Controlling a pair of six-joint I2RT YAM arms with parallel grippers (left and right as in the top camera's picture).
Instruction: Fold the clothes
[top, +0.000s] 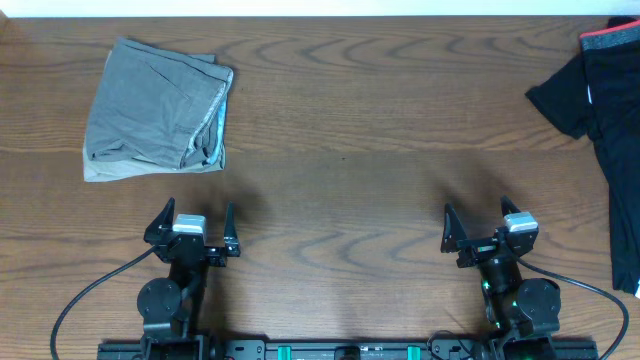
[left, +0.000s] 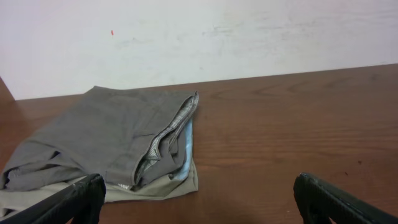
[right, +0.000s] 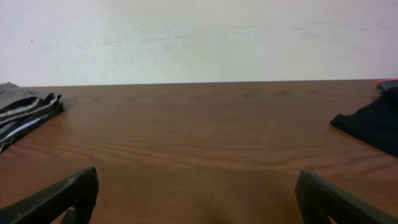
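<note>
A folded grey garment (top: 155, 108) lies at the table's far left; in the left wrist view the grey garment (left: 112, 140) shows its striped inner edge, just ahead and left of my fingers. A black garment (top: 600, 110) with a red-and-grey band lies crumpled at the far right, running off the frame; a corner of it (right: 373, 124) appears in the right wrist view. My left gripper (top: 199, 216) stands open near the front edge, a little short of the grey piece. My right gripper (top: 476, 216) is open too, well left of the black piece. Both hold nothing.
The brown wooden table (top: 340, 190) runs under everything, with a white wall (left: 205, 31) along its far edge. Cables (top: 80, 300) loop beside the arm bases at the front edge.
</note>
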